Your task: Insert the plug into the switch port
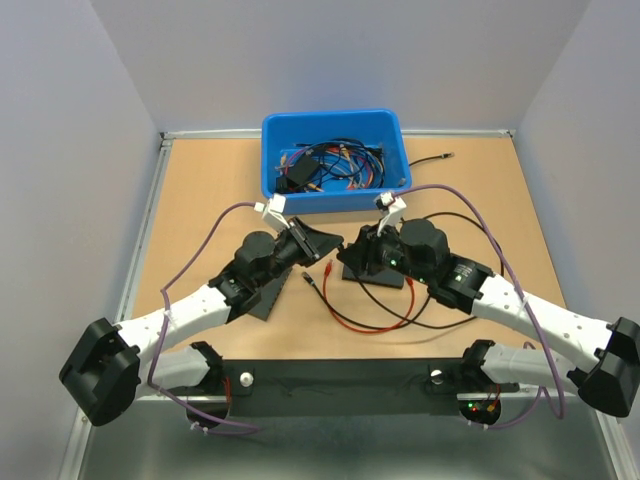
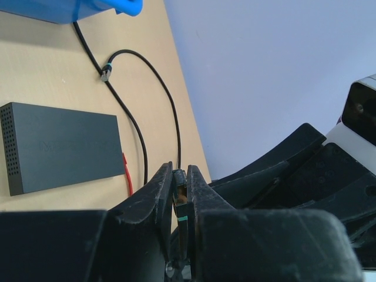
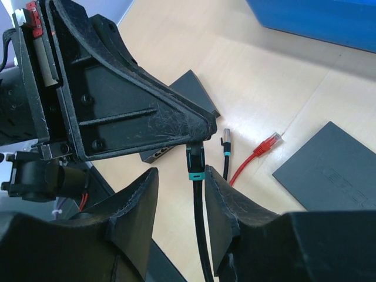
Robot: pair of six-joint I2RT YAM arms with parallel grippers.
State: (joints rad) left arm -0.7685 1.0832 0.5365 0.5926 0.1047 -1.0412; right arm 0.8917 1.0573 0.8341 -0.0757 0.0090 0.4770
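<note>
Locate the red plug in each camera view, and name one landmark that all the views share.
Top view: the red plug lies near the centre, in front of the blue bin.
Left wrist: the plug cannot be made out; only a short red strip shows beside the dark box.
Right wrist: the plug is right of centre, tip pointing up-right.
Shared landmark: the blue bin, top left in the left wrist view and top right in the right wrist view.

1 blue bin (image 1: 340, 198), 2 dark flat boxes (image 3: 329, 170) (image 3: 197, 94), 1 red plug (image 3: 269, 142), 2 blk teal-banded plugs (image 3: 195, 158) (image 3: 226, 141), all mid-frame.
</note>
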